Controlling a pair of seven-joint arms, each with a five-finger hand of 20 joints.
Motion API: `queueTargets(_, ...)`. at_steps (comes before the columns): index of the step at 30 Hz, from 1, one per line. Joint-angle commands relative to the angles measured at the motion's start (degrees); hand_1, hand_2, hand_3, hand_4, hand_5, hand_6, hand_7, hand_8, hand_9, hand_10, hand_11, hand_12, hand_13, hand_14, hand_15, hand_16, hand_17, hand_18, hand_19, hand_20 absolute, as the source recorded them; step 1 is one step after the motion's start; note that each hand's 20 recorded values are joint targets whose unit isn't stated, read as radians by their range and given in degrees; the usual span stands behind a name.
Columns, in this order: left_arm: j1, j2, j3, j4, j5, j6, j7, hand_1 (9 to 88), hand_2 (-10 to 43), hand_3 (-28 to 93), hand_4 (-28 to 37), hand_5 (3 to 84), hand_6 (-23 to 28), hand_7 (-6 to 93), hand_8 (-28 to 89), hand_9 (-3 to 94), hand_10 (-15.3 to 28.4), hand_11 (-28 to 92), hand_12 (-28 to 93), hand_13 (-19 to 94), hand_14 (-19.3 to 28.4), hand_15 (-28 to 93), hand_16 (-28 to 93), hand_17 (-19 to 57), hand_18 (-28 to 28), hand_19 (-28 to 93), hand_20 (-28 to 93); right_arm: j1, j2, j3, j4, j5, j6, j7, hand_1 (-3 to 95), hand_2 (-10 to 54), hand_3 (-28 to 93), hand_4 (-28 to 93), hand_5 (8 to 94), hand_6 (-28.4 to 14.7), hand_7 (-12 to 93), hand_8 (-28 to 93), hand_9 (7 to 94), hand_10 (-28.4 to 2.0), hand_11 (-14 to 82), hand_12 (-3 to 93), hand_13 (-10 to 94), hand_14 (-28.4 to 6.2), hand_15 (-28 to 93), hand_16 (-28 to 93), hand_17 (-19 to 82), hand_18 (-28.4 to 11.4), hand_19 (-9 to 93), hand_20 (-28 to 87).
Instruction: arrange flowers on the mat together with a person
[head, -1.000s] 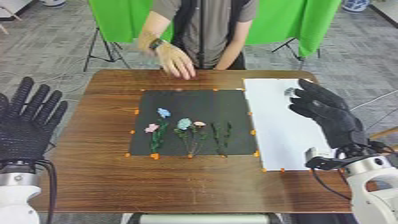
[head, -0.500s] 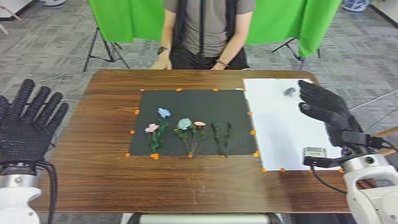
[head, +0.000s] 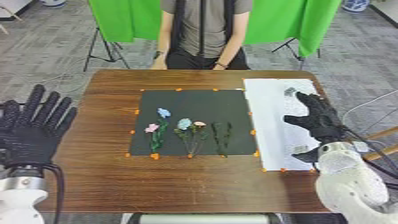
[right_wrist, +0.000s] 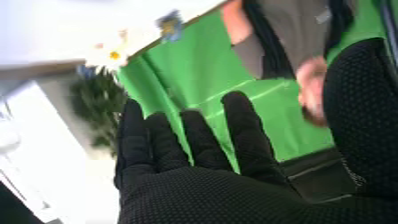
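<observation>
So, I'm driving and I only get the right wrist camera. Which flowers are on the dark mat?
Observer: On the dark mat, left to right, I see a pink flower, a blue one, a pale blue one and a small pinkish one, then green stems with no blooms that I can make out.
Operator: Cool! And what's my right hand over?
Observer: It's over the white sheet, to the right of the mat, so it isn't above any of those flowers.
</observation>
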Motion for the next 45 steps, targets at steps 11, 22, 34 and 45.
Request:
queueTargets(11,2.0,-1.07,0.78,0.11,-0.61,0.31,-1.03,23.1,16.4,72,-28.3,35.4,5.1,10.9,-10,30.4,11.5,12,5,23,12.8,20,-6,-6.7,12.5,28,10,24.9,2.7,-13.5,18.5,4.2,-8.8,3.0,28.3,-7.1,76,-23,27.1,-5.0,7,-6,17.5,-17.4,-4.4,16.9,9,-17.5,4,24,-2,-15.6,40,4)
queueTargets(22,3.3,-1.25,0.71,-0.29,-1.05,0.66,-0.32,23.3,16.4,72,-28.3,37.0,5.7,10.6,-10,31.2,11.7,13,5,23,12.9,21,-6,-6.7,12.5,29,10,35.1,4.9,-21.3,27.4,10.5,-13.4,5.1,28.2,-6.2,76,-23,26.9,-5.3,7,-6,17.0,-17.7,-5.1,17.1,7,-17.9,5,23,-4,-15.8,43,3)
queueTargets(34,3.3,-1.1,0.98,-0.27,-2.12,0.5,-0.55,23.6,16.8,72,-28.3,39.8,6.5,11.6,-10,35.1,12.8,15,7,25,13.4,23,-6,-6.7,12.5,29,11,36.7,4.2,-25.4,30.6,8.5,-17.6,5.9,34.9,-2.1,79,-27,35.6,-4.4,16,-11,39.2,-16.1,15.0,18.4,36,-13.1,36,16,13,-18.1,60,11)
queueTargets(45,2.7,-1.04,1.46,0.03,-2.07,0.35,-0.92,23.6,16.7,72,-28.3,40.5,6.7,11.6,-9,35.8,12.9,15,7,25,13.5,23,-6,-6.7,12.6,30,11,34.2,5.2,-28.5,28.1,2.3,-10.4,3.6,57.6,-6.3,65,-28,67.0,4.2,36,-7,70.2,-6.8,20.9,47.2,56,-3.7,41,42,20,-16.2,61,19)
